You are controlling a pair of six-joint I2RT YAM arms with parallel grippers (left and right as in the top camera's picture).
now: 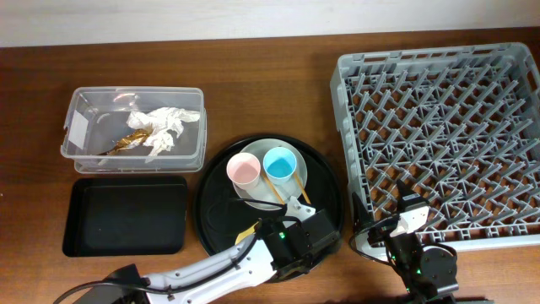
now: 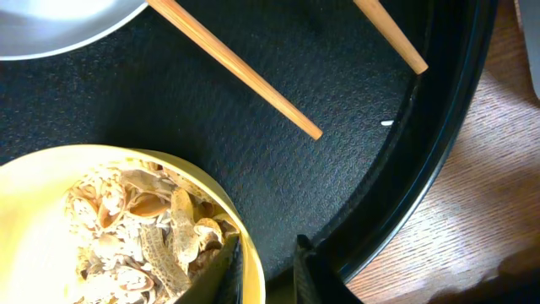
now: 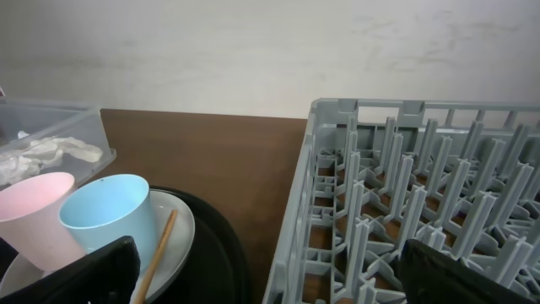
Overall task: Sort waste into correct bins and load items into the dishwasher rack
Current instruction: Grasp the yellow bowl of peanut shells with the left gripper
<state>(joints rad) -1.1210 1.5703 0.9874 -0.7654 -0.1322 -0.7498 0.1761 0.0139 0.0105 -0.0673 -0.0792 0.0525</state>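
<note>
Wooden table [image 1: 270, 76]: clear tub [image 1: 135, 90], 10 o'clock, holds paper scraps [image 1: 164, 127] and brown wrapper [image 1: 128, 141]; yellow bowl [image 2: 42, 194] of food scraps [image 2: 143, 228], 6 o'clock, left gripper [image 2: 261, 274] parted astride its rim; right gripper [image 3: 270, 274] spread wide, empty.

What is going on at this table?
The left gripper has its fingers on either side of the rim of the yellow bowl, which holds food scraps and sits on the round black tray. The right gripper hangs open beside the dishwasher rack. The pink cup, blue cup, plate and chopsticks are not yet loaded.
</note>
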